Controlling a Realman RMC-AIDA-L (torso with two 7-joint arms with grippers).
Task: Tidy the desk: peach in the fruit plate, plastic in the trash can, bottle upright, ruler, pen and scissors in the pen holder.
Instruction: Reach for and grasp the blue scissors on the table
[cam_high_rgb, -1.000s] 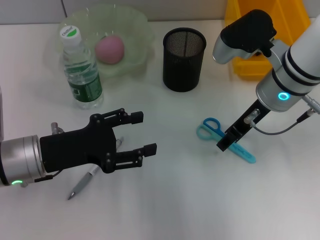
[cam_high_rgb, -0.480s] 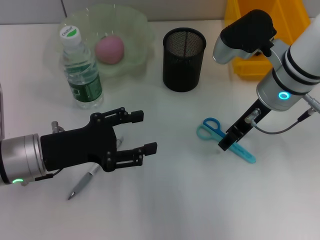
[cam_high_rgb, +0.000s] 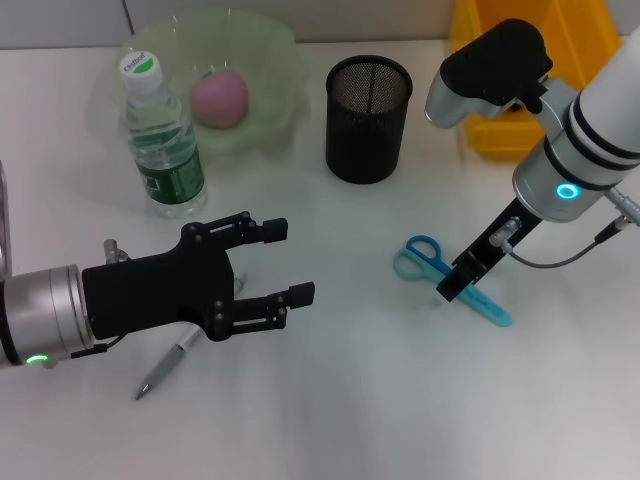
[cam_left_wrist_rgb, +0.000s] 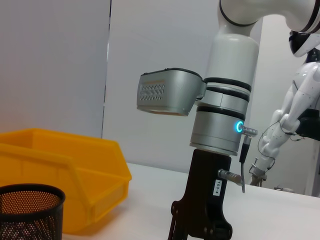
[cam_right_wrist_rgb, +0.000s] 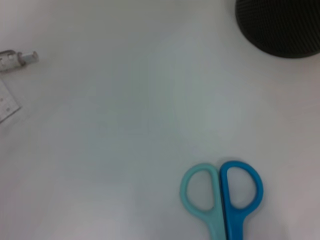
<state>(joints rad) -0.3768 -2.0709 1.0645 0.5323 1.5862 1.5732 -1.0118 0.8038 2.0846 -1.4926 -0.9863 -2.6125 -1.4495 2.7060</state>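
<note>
Black right tool (cam_high_rgb: 452, 284) — down on scissors (cam_high_rgb: 437, 267)

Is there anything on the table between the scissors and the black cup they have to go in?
Nothing visible is in the way. The scissors lie flat on bare table, with the right gripper down at them. Between them and the black mesh pen holder there is only bare white tabletop.

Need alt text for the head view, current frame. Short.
The right gripper is down over the blue scissors on the white desk, near the black mesh pen holder. The open left gripper hovers above a pen. Behind it, a water bottle stands upright beside a fruit plate holding a peach.
</note>
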